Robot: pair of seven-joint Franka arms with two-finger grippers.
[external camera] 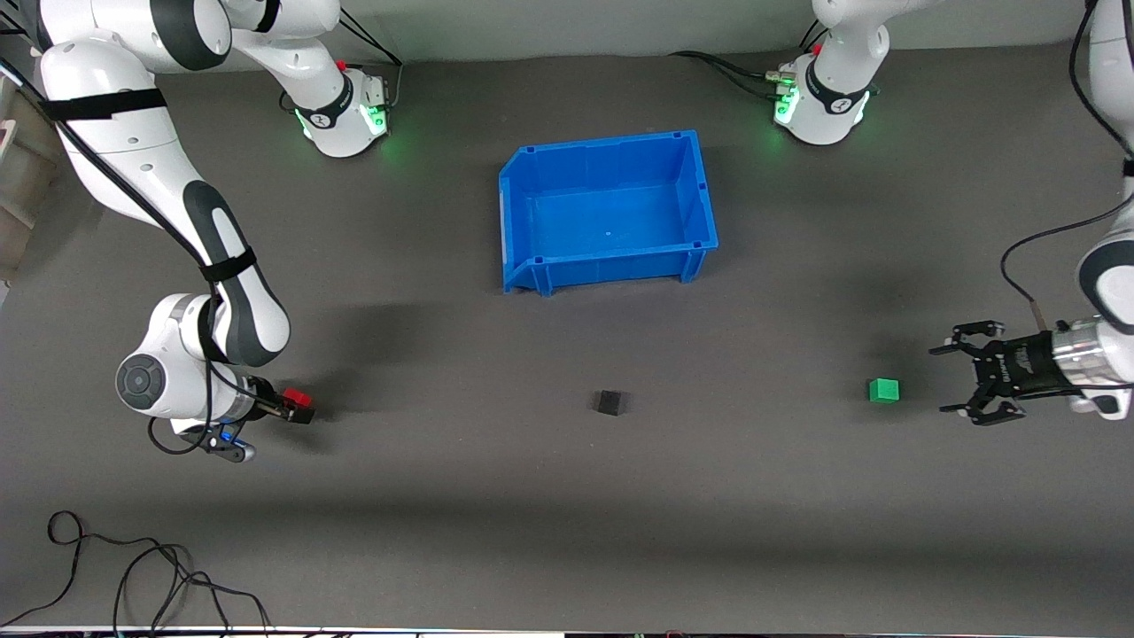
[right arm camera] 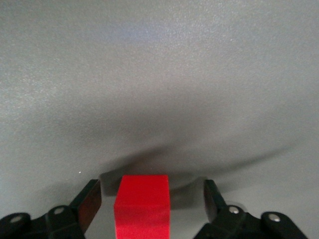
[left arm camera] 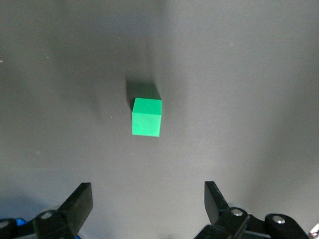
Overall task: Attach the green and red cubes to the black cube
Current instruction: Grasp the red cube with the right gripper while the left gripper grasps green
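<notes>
The red cube lies on the grey mat toward the right arm's end of the table. My right gripper is low around it, open, with a gap on each side of the cube between the fingers. The green cube lies on the mat toward the left arm's end. My left gripper is open and empty, beside the green cube and apart from it; the cube shows ahead of its jaws in the left wrist view. The black cube sits alone on the mat between the two coloured cubes.
An empty blue bin stands farther from the front camera than the black cube, midway between the arms' bases. A loose black cable lies near the table's front edge at the right arm's end.
</notes>
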